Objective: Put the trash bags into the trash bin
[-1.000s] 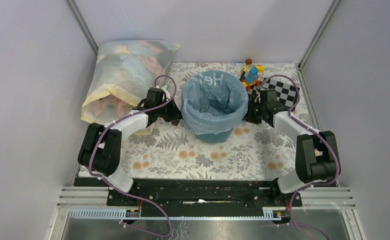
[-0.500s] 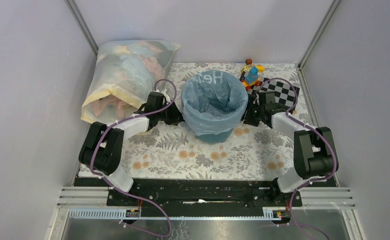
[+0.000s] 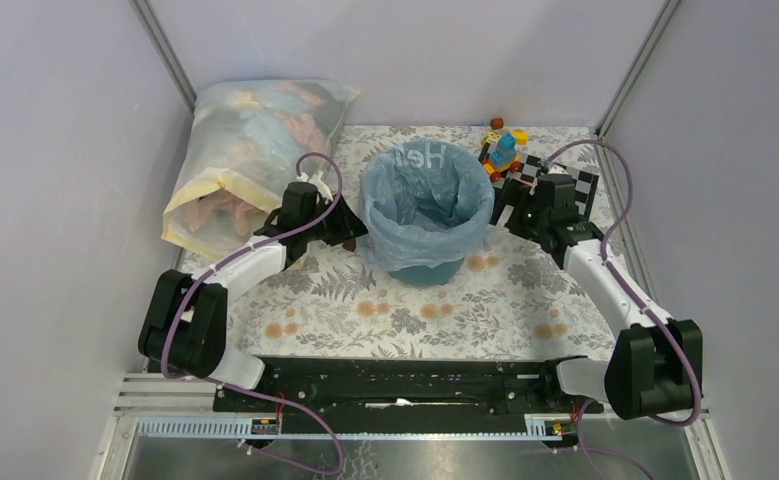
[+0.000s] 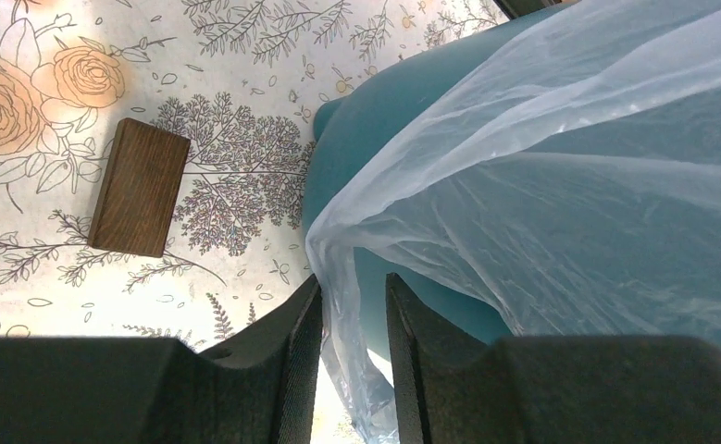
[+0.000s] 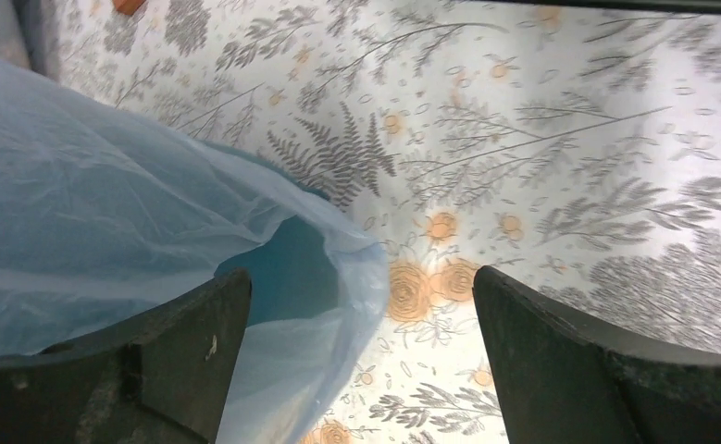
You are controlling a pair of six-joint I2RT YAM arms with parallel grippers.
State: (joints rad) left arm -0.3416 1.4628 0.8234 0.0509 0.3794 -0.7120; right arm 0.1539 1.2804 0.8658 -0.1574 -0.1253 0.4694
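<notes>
The trash bag (image 3: 427,195) sits inside the trash bin (image 3: 425,268) with its mouth folded out over the rim, so you look to be at the finishing step: settling the skirt. The bag's hem hangs through your left claw (image 4: 352,287), whose jaws stand only a slit apart; you cannot tell if they pinch it. Your right claw (image 5: 361,277) gapes wide and grips nothing, the hem loose between its jaws. Next, free the left and lift both away without dragging film. A wooden block (image 4: 139,187) lies on the desk (image 4: 245,55) beside the left claw.

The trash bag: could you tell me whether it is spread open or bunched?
Spread open: the trash bag lines the trash bin, edge draped outside.
</notes>
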